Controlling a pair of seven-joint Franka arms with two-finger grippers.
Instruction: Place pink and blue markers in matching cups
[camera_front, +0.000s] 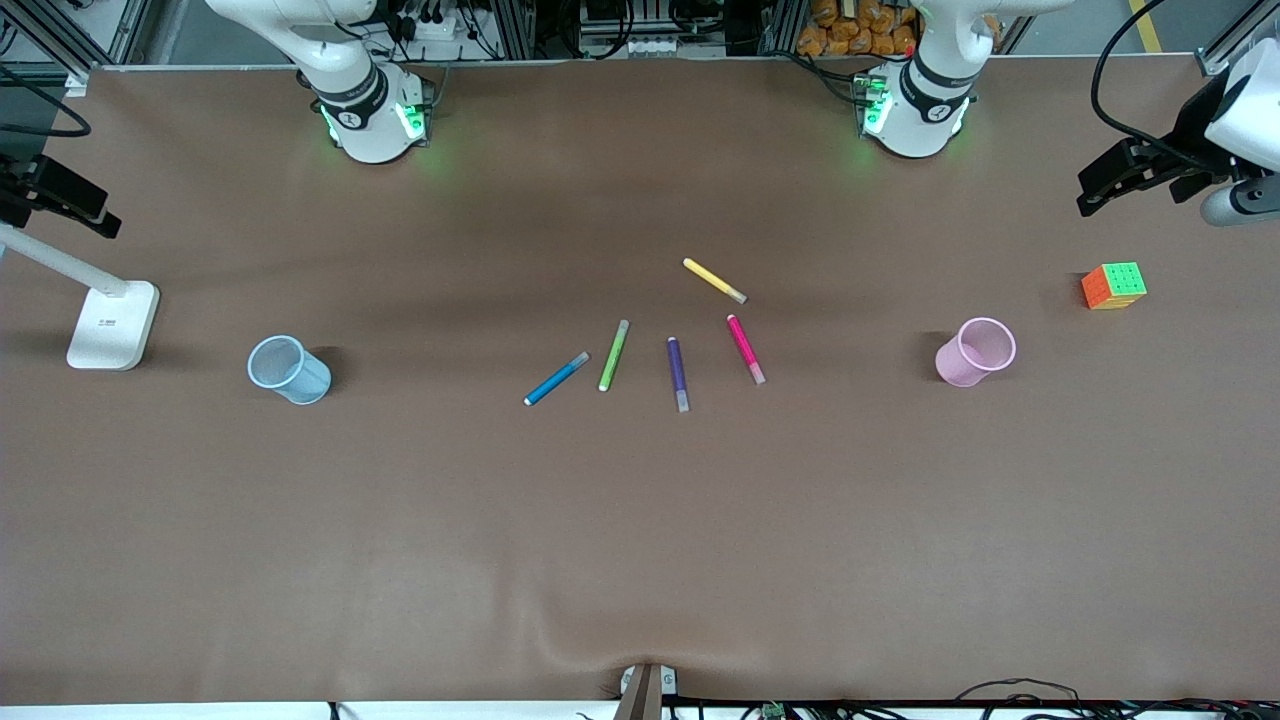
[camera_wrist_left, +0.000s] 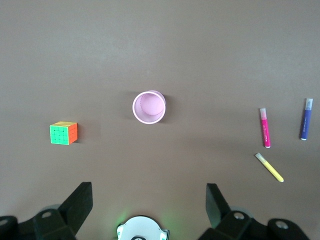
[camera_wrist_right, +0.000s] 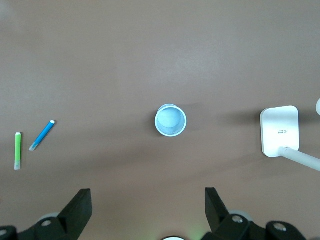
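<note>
The pink marker (camera_front: 745, 349) and the blue marker (camera_front: 556, 379) lie flat mid-table among other pens. The pale pink cup (camera_front: 975, 352) stands upright toward the left arm's end, and the pale blue cup (camera_front: 289, 369) toward the right arm's end. My left gripper (camera_wrist_left: 149, 192) is open and empty, high over the table between its base and the pink cup (camera_wrist_left: 149, 107); the pink marker (camera_wrist_left: 265, 128) shows off to one side. My right gripper (camera_wrist_right: 148, 197) is open and empty, high over the table near the blue cup (camera_wrist_right: 170, 120); the blue marker (camera_wrist_right: 42, 135) lies farther off.
A lime-green pen (camera_front: 613, 355) and a purple pen (camera_front: 678, 373) lie between the two markers. A yellow pen (camera_front: 714, 280) lies farther from the camera. A colour cube (camera_front: 1113, 286) sits past the pink cup. A white lamp base (camera_front: 113, 324) stands past the blue cup.
</note>
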